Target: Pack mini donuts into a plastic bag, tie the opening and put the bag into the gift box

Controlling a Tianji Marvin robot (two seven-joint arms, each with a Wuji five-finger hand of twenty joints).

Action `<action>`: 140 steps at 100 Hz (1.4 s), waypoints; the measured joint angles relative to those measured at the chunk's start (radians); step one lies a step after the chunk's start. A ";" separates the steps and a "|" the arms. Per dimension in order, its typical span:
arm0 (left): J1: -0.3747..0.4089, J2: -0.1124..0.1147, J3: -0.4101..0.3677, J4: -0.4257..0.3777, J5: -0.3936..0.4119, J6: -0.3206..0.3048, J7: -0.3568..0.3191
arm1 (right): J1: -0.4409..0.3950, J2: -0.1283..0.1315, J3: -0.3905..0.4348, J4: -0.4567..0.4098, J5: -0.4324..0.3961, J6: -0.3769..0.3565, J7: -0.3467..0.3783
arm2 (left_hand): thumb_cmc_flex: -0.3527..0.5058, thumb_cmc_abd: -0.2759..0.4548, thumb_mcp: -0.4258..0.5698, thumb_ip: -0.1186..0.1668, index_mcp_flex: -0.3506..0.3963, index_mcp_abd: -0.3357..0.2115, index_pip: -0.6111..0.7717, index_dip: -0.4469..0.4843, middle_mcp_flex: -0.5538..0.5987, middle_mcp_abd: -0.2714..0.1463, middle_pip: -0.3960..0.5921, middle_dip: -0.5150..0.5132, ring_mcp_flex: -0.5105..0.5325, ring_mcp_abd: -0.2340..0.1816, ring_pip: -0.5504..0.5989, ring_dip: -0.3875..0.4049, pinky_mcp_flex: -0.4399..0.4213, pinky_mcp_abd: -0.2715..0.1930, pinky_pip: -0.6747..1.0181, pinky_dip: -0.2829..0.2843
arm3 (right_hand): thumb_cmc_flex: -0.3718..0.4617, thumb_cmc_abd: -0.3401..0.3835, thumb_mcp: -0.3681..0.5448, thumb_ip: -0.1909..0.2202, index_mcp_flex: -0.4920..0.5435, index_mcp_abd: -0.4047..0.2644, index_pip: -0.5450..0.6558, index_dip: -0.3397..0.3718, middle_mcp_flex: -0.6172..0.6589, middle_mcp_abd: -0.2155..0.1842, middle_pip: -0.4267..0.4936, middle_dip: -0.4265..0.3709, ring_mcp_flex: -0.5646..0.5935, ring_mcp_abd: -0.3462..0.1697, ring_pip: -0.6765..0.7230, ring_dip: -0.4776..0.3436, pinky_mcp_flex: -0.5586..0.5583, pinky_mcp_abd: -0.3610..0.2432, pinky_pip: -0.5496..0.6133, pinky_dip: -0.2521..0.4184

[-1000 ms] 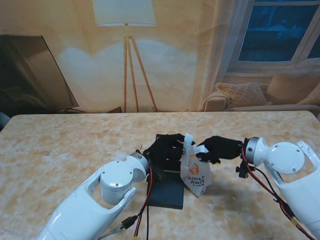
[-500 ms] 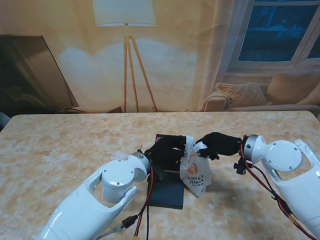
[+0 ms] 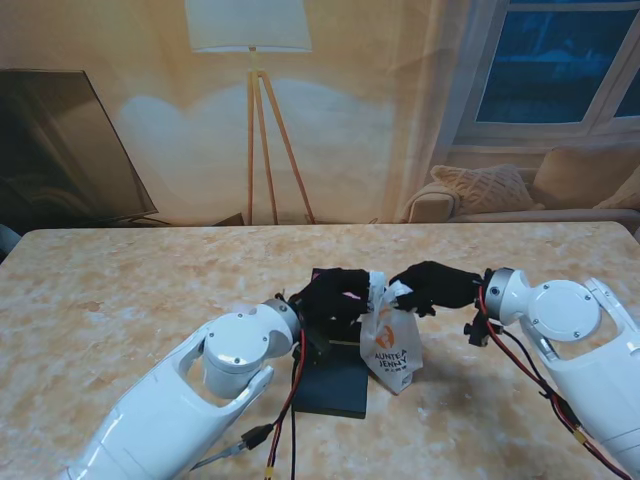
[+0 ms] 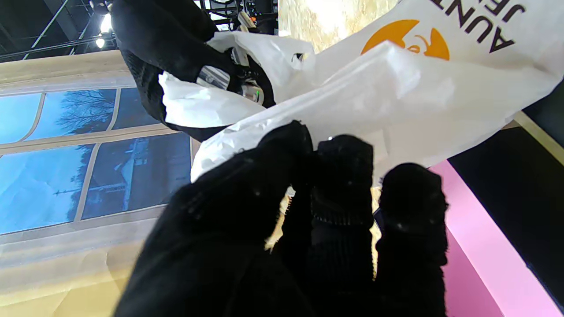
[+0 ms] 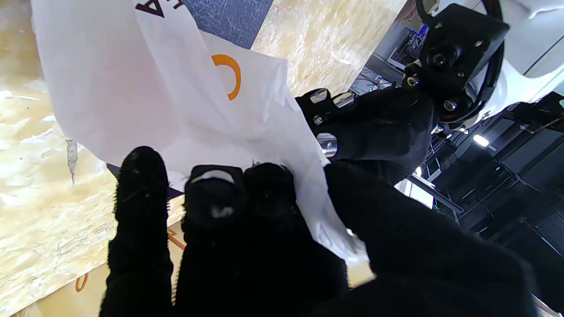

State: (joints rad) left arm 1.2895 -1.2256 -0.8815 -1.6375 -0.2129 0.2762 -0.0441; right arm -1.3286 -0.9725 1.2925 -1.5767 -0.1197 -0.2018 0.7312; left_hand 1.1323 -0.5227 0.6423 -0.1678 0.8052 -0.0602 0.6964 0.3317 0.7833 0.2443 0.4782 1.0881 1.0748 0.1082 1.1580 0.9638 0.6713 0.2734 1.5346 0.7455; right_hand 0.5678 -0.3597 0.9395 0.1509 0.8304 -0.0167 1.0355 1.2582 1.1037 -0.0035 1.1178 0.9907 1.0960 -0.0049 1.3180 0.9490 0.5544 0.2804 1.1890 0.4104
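plastic bag (image 3: 391,342) stands upright between the two hands, white with an orange logo and dark lettering, its bottom resting on the marbled table (image 3: 120,300) just right of the gift box (image 3: 335,385), whose dark lid or panel lies flat nearer to the robot. the bag's neck is gathered at the top, and that is why both hands meet there: the step in hand looks like tying the opening, which needs one strip of film held on each side.

the left hand (image 3: 330,295) is closed on the bag's top edge; its wrist view shows black-gloved fingertips (image 4: 343,158) curled over a fold of white film. the right hand (image 3: 432,287) is likewise closed on the other ear of the neck, fingers (image 5: 264,185) pinching plastic against the thumb (the film trails past its palm).

the donuts cannot be seen; the bag is opaque, though its fullness suggests something inside. a pink surface of the box (image 4: 480,251) lies close behind the left fingers, so the bag is held right beside where it should finally go.

holding it by the top probably keeps the neck taut for knotting.
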 measured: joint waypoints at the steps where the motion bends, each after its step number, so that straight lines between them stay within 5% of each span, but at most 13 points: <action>1: -0.001 -0.001 0.001 0.001 0.001 0.000 0.000 | 0.000 0.000 0.000 0.000 0.000 0.000 -0.001 | -0.001 -0.007 0.001 -0.002 0.000 0.000 0.006 0.000 0.000 0.000 0.002 0.000 0.000 0.000 0.001 0.000 0.001 0.000 0.003 -0.002 | 0.000 0.000 0.000 0.000 0.000 0.000 0.000 0.000 0.000 0.000 0.000 0.000 0.000 0.000 0.000 0.000 0.000 0.000 0.000 0.000; 31: -0.015 -0.005 0.014 0.016 0.011 -0.006 0.003 | -0.001 -0.005 -0.002 0.000 0.000 0.000 -0.024 | -0.089 -0.145 0.129 -0.040 0.052 0.006 0.146 -0.041 0.027 -0.050 0.134 0.024 0.031 0.024 0.092 -0.001 0.026 -0.037 0.100 -0.004 | 0.000 0.000 0.000 0.000 0.000 0.000 0.000 0.000 0.000 0.000 0.000 0.000 0.000 0.000 0.000 0.000 0.000 0.000 0.000 0.000; 54: -0.029 -0.011 0.021 0.036 -0.003 -0.007 0.000 | -0.005 -0.015 -0.004 -0.001 -0.004 0.002 -0.072 | -0.210 -0.309 0.295 -0.097 0.066 -0.002 0.167 -0.063 0.065 -0.088 0.349 0.025 0.093 0.021 0.156 -0.011 0.088 -0.060 0.151 -0.004 | 0.000 0.000 0.000 0.000 0.000 0.000 0.000 0.000 0.000 0.000 0.000 0.000 0.000 0.000 -0.001 0.000 0.000 0.000 0.000 0.001; 69: -0.037 -0.013 0.027 0.049 -0.012 -0.014 -0.007 | -0.009 -0.028 -0.007 -0.001 -0.008 0.002 -0.146 | -0.202 -0.318 0.286 -0.099 0.079 -0.004 0.167 -0.065 0.097 -0.102 0.425 0.046 0.105 0.018 0.181 -0.012 0.103 -0.060 0.167 -0.004 | 0.000 0.000 0.000 0.000 0.000 0.000 0.000 0.000 0.000 0.000 0.000 0.000 0.000 0.000 -0.001 0.000 0.002 0.000 0.000 0.001; 77: -0.040 -0.012 0.025 0.056 -0.024 -0.019 -0.042 | -0.011 -0.034 -0.005 -0.001 -0.009 0.004 -0.147 | -0.144 -0.227 0.207 -0.098 0.075 0.002 0.113 -0.065 0.082 -0.100 0.340 0.057 0.081 -0.017 0.182 -0.012 0.062 -0.060 0.156 -0.004 | 0.000 0.000 0.000 0.000 0.000 0.000 0.000 0.000 0.000 0.000 0.000 -0.001 0.000 0.000 -0.001 0.000 0.004 0.000 0.000 0.001; 82: -0.042 -0.009 0.020 0.060 -0.035 -0.023 -0.080 | -0.011 -0.035 -0.003 -0.003 -0.008 0.008 -0.137 | -0.101 -0.141 0.139 -0.075 0.043 0.038 0.002 -0.051 0.021 -0.070 0.156 0.051 -0.032 -0.019 0.112 0.020 -0.055 -0.045 0.048 0.026 | 0.000 0.000 0.000 0.000 0.000 0.000 0.000 0.000 0.000 0.000 0.000 -0.001 0.000 0.000 -0.002 0.000 0.005 0.000 0.001 0.001; 87: -0.040 -0.005 0.006 0.061 -0.078 -0.022 -0.119 | -0.011 -0.035 -0.002 -0.003 -0.008 0.012 -0.130 | -0.064 -0.072 0.108 -0.057 0.015 0.110 -0.073 -0.031 -0.055 -0.048 0.071 0.010 -0.149 0.015 0.002 0.069 -0.180 -0.016 -0.082 0.073 | 0.000 0.000 0.000 0.000 0.000 0.000 0.000 0.000 0.000 0.000 0.000 -0.001 0.000 0.000 -0.004 0.000 0.006 0.000 0.001 0.001; 95: -0.039 0.008 -0.007 0.062 -0.106 -0.022 -0.167 | -0.010 -0.034 0.000 -0.004 -0.007 0.020 -0.123 | -0.028 0.034 0.088 -0.037 -0.041 0.121 -0.159 -0.013 -0.149 -0.030 0.009 -0.068 -0.288 0.083 -0.208 0.178 -0.334 0.012 -0.264 0.105 | 0.000 0.000 0.000 0.000 0.000 0.000 0.000 0.000 0.000 0.000 0.000 -0.001 0.000 0.000 -0.009 0.000 0.006 0.000 0.001 0.001; 104: -0.041 0.023 -0.012 0.064 -0.093 -0.029 -0.206 | -0.010 -0.034 -0.001 -0.004 -0.005 0.025 -0.117 | 0.012 0.079 0.100 -0.021 -0.093 0.110 -0.243 -0.015 -0.236 -0.014 -0.019 -0.351 -0.387 0.160 -0.505 0.228 -0.447 0.044 -0.441 0.106 | 0.000 0.000 0.000 0.000 0.000 0.000 0.000 0.000 0.000 0.000 0.000 -0.001 0.000 0.000 -0.009 0.000 0.009 0.000 0.002 0.001; 122: -0.041 0.033 -0.032 0.067 -0.136 -0.011 -0.229 | -0.010 -0.032 -0.001 -0.004 0.000 0.026 -0.104 | 0.068 0.124 0.137 0.010 -0.115 0.117 -0.299 -0.026 -0.237 0.002 -0.086 -0.541 -0.434 0.191 -0.705 0.144 -0.497 0.064 -0.571 0.088 | 0.000 0.000 0.000 0.000 0.000 0.000 0.000 0.000 0.000 0.000 0.000 -0.001 0.001 0.000 -0.009 0.000 0.009 0.000 0.002 0.001; 134: -0.042 0.033 -0.038 0.067 -0.141 0.019 -0.227 | -0.012 -0.032 0.003 -0.005 0.000 0.024 -0.099 | 0.109 0.209 0.097 0.020 -0.115 0.111 -0.299 -0.026 -0.183 0.020 -0.103 -0.589 -0.416 0.202 -0.717 0.092 -0.478 0.075 -0.577 0.087 | 0.000 -0.001 0.000 0.000 0.000 0.000 0.000 0.000 0.000 0.000 0.000 -0.001 0.001 0.000 -0.009 0.000 0.009 0.000 0.002 0.001; 140: -0.042 0.033 -0.038 0.064 -0.135 0.034 -0.218 | -0.013 -0.031 0.006 -0.006 0.000 0.023 -0.098 | 0.116 0.286 0.024 0.057 -0.089 0.074 -0.258 -0.015 -0.141 0.030 -0.081 -0.577 -0.393 0.203 -0.670 0.043 -0.454 0.077 -0.542 0.087 | 0.000 -0.001 0.000 0.000 0.000 0.000 0.000 0.000 0.000 0.000 0.000 -0.001 0.001 0.000 -0.009 0.000 0.009 0.000 0.004 0.001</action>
State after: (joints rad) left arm 1.2470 -1.1929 -0.9197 -1.5731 -0.3476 0.3097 -0.2618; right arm -1.3416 -1.0038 1.2981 -1.5831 -0.1200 -0.1789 0.6336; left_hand 1.2483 -0.2370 0.6661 -0.1112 0.7162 0.0143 0.4383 0.3172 0.6419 0.2740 0.3973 0.5115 0.6814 0.3109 0.4877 1.0066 0.2174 0.3502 0.9926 0.8320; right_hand 0.5678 -0.3604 0.9397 0.1509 0.8301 -0.0167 1.0355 1.2582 1.1037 -0.0032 1.1178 0.9894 1.0968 -0.0049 1.3085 0.9490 0.5639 0.2804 1.1934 0.4116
